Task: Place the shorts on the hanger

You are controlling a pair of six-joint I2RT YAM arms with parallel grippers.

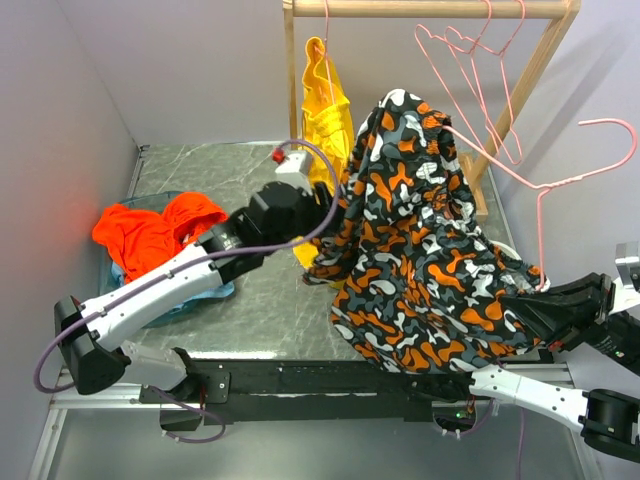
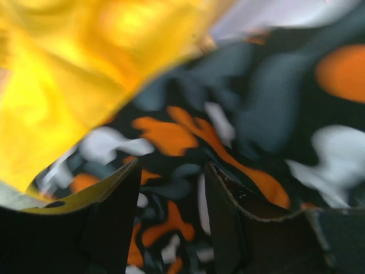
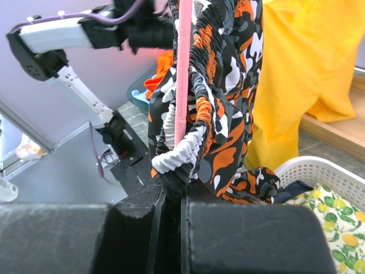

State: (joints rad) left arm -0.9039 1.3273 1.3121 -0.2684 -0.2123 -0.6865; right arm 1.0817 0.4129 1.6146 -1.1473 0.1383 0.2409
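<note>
Right pincer point(image 3: 173, 191) is clamped on the shorts' point(image 3: 222, 85) waistband and upright hanger point(image 3: 183, 68). Left pincer point(image 2: 171, 171) gapes, empty, facing the fabric.

The top camera looks down from above and behind the arm bases over the whole table point(image 1: 260, 300), the left wrist camera sits blurrily close against the shorts point(image 2: 239, 131) and yellow garment point(image 2: 63, 85), and the right wrist camera looks past its own fingers point(image 3: 251, 240) up those same shorts.
</note>
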